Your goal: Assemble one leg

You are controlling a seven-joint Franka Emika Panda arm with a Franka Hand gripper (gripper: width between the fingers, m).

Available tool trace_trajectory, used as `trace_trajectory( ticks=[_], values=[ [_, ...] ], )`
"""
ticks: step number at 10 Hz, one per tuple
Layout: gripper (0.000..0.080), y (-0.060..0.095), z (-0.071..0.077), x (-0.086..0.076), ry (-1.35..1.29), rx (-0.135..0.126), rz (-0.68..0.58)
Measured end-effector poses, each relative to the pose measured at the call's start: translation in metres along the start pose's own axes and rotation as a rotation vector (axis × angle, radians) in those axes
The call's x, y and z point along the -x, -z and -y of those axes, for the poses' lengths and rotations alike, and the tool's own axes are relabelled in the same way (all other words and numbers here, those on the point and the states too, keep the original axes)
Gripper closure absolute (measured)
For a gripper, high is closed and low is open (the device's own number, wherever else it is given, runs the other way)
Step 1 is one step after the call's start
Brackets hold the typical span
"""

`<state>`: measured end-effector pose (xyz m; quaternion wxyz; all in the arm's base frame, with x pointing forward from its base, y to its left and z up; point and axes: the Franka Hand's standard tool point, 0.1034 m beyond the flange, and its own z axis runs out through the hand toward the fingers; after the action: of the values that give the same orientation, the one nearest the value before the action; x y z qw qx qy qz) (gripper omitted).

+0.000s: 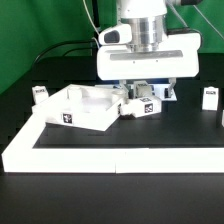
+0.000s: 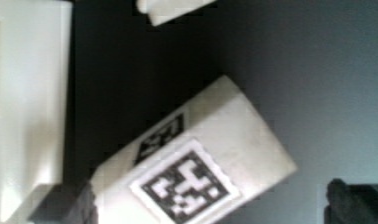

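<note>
While I am hovering the hand (image 2: 200,203) low over the worktop (image 1: 120,195) | its fingers (image 2: 360,200) are standing wide apart, straddling the tagged white leg (image 2: 218,140) | gripping nothing

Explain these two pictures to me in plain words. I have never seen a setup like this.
The big white machine is a robot arm that builds furniture from loose parts. One picture comes from a camera off the arm, the other from a camera on its wrist. On the black table lie a large white furniture piece, a small white part at the exterior view's left, another at its right, and a long white border in front. The black-and-white squares are marker tags. The claw is open: its dark fingers stand either side of a tagged white part, so nothing is held yet.
</note>
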<state>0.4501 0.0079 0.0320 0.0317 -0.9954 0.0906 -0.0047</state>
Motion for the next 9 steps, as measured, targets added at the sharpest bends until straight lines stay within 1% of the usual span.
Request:
trace_trajectory(
  ticks=[1,4,5,6,7,8,9],
  values=[
    [0.0151,0.000,0.003,0.001,0.008,0.000,0.000],
    [0.0151,-0.001,0.003,0.001,0.010,0.000,0.002],
    [0.0151,0.000,0.006,0.002,-0.039,-0.001,0.008],
    [0.0151,0.008,0.021,0.006,-0.190,0.001,0.031],
    [0.0151,0.013,0.027,0.007,-0.319,-0.006,0.042],
    [0.0151,0.011,0.020,0.006,-0.422,-0.024,0.043],
    [0.0151,0.008,0.007,0.004,-0.496,-0.047,0.030]
  ],
)
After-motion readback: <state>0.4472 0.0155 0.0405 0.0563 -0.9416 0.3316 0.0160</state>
